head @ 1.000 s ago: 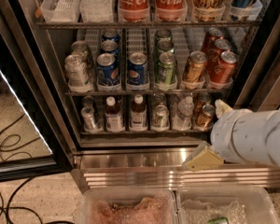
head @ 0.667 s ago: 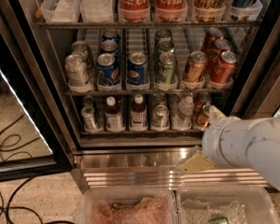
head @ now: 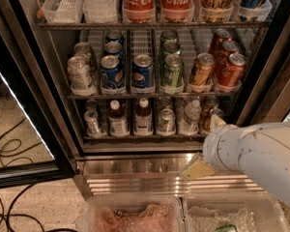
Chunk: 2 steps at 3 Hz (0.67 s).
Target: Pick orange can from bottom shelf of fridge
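Note:
The fridge (head: 150, 167) stands open in front of me. On its bottom shelf (head: 145, 137) the orange can (head: 208, 119) stands at the far right, copper-coloured and partly hidden behind my arm. My gripper (head: 205, 151) is at the end of the white arm that reaches in from the lower right. It sits just in front of and below the can, over the ribbed steel base. I cannot see contact with the can.
The bottom shelf also holds silver cans (head: 166, 120), brown bottles (head: 143, 116) and a clear bottle (head: 190, 115). Above are Pepsi cans (head: 142, 72), a green can (head: 172, 72), a gold-amber can (head: 202, 71) and red-orange cans (head: 232, 70). Clear bins (head: 135, 216) lie below. Cables (head: 9, 149) cross the floor at left.
My arm has moved left and slightly down across the fridge's lower right corner, and it now covers more of the orange can. The drinks have not moved.

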### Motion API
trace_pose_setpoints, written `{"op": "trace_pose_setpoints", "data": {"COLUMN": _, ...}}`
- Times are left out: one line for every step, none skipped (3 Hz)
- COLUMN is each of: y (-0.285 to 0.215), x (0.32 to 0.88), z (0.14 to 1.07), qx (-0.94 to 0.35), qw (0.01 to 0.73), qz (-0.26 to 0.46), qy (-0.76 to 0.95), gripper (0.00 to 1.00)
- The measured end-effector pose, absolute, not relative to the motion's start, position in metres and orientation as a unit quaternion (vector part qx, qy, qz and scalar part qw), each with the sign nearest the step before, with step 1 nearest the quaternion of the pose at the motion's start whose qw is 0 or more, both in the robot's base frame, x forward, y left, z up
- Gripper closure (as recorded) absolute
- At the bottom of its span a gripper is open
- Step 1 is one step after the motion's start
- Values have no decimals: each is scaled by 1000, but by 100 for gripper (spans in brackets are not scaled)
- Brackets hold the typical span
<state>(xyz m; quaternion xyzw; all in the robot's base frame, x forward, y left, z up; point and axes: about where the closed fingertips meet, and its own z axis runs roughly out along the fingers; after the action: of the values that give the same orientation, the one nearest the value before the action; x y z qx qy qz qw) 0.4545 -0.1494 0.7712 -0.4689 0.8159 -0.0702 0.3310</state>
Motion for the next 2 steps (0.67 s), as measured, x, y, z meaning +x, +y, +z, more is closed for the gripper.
{"op": "trace_pose_setpoints", "data": {"y": -173, "x": 466, "z": 756, "qx": -465, "qw": 321, "qz": -75, "qy": 822, "gripper": 0}}
{"op": "trace_pose_setpoints", "data": {"y": -208, "x": 471, "z": 752, "qx": -455, "qw": 315, "qz": -73, "qy": 830, "gripper": 0}}
